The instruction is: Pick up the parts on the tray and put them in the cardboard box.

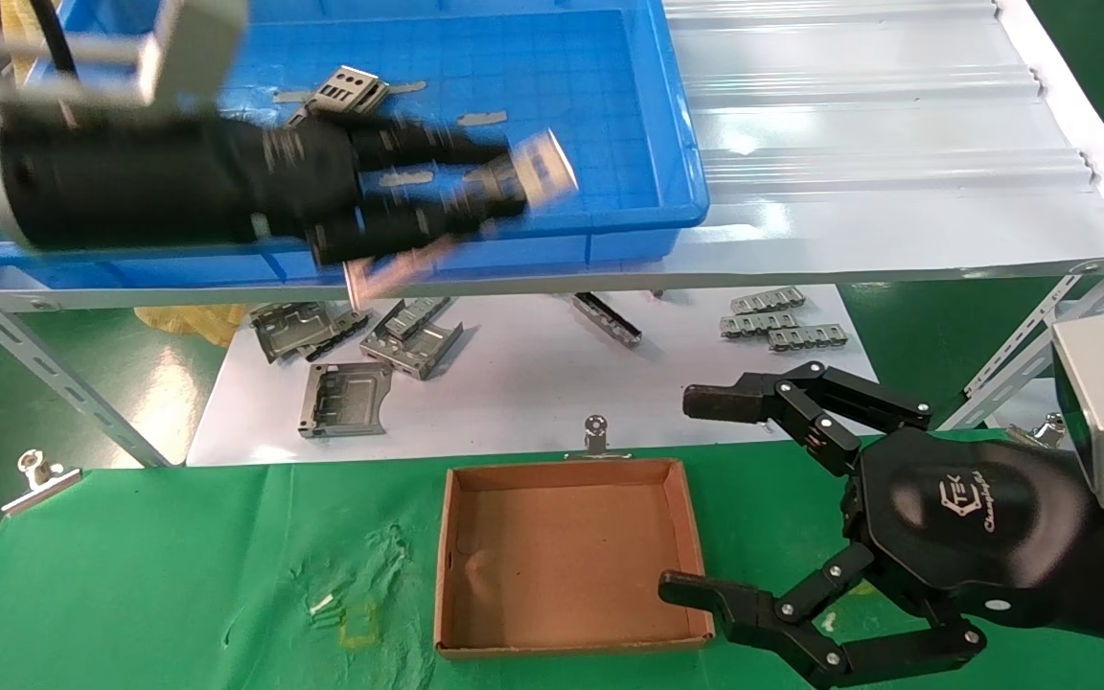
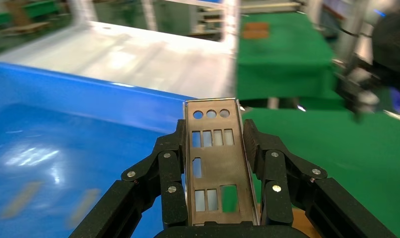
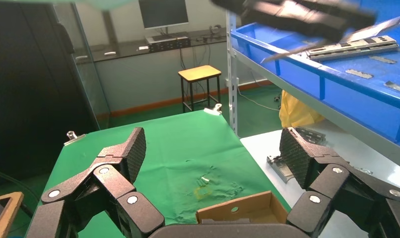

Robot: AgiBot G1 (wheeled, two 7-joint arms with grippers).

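- Above the near wall of the tray (image 1: 677, 144), the left gripper (image 1: 514, 187) was seen carrying one of the parts (image 2: 212, 158), a thin silver-grey plate with round and rectangular cutouts.
- Its fingers (image 2: 170, 168) were clamped on the two long edges of the plate, which stood up between them in the left wrist view.
- At least one more plate (image 1: 349, 91) was left lying on the blue floor of the tray, near strips of grey tape (image 1: 482, 118).
- The cardboard box (image 1: 566, 561) was seen empty on the green desk (image 1: 178, 575), well apart from the carried plate and nearer the robot.
- The right gripper (image 1: 705, 498) was held high above the right side of the box, its fingers (image 1: 734, 402) spread wide with nothing between them; it was judged to be idle.
- Bent grey brackets (image 1: 360, 359) and small notched strips (image 1: 772, 321) were lying on a white sheet (image 1: 533, 393) below the shelf; these were not taken to be the task's parts.
- The step in hand was judged to be the transfer: a plate lifted, not yet delivered.
- For the next move, the left gripper would have to be brought over the tray wall and down toward the box, and the plate kept from catching on the wall.
- A release low inside the box would be called for, clear of the right gripper's fingers high above the box wall.
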